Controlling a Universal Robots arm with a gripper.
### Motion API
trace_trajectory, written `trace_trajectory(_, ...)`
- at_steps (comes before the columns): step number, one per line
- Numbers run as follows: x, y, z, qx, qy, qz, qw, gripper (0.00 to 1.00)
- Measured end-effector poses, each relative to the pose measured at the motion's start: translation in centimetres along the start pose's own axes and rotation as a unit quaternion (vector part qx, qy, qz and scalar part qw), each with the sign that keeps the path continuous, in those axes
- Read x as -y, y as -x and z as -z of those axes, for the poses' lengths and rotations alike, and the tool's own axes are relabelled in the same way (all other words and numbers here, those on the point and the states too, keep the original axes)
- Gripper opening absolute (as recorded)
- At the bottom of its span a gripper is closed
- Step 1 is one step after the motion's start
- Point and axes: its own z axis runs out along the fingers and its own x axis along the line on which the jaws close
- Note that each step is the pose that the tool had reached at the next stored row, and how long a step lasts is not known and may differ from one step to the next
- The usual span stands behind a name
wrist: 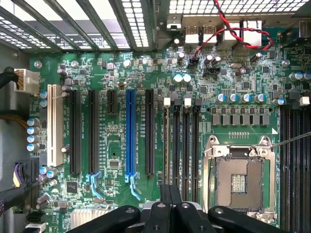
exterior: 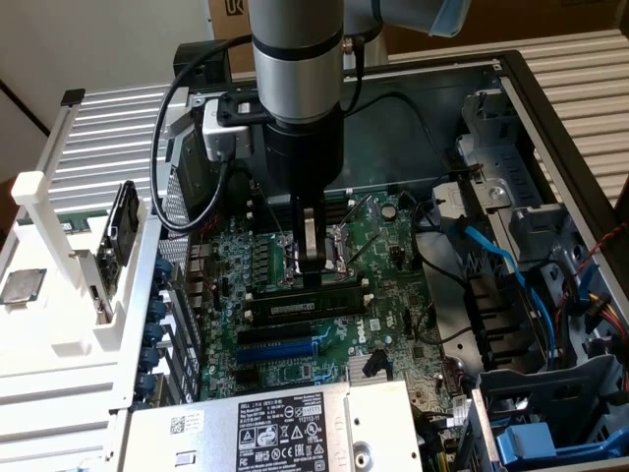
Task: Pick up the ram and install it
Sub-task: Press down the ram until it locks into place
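While the ram sits lengthwise in a black memory slot beside the CPU socket, the closed tool hovers just above its middle, where straight, even downward pressure would seat it best.

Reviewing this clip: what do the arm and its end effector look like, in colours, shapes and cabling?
The arm is a thick silver-grey cylinder with a light-blue joint cap, ending in a black cylindrical wrist. A grey box with a black cable looping from it sits beside the wrist. The end effector has narrow black fingers with metallic faces on black linkages.
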Motion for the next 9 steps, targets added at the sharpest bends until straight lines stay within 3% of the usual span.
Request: trace_trajectory(9,0.0,0.06,-0.56,0.0,0.0,0.0,1.0,0.1)
